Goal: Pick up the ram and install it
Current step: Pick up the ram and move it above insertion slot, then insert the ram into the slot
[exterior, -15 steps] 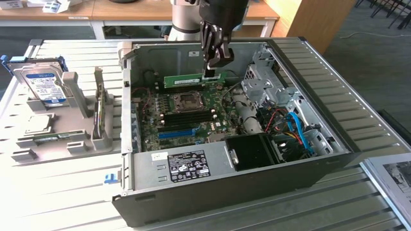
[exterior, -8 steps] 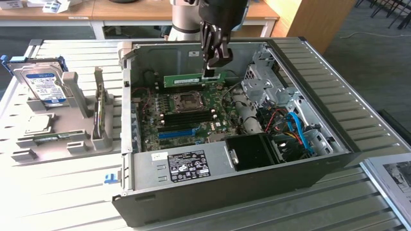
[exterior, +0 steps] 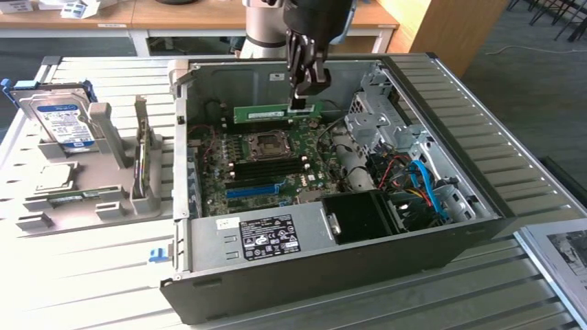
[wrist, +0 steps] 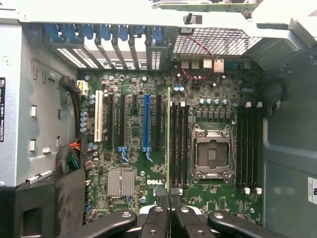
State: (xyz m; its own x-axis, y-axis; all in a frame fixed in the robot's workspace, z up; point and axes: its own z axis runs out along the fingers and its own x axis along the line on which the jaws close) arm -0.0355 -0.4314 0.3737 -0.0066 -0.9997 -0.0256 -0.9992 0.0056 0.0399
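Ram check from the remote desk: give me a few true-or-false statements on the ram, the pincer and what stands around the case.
1. The pincer is shut on the ram. True.
2. The ram is seated in a slot. False: it hangs in the air above the motherboard, held at one end.
3. The hard drive stands outside the case, on a grey stand at the exterior view's left. True.
4. The case is closed. False: its side is open and the motherboard lies exposed.
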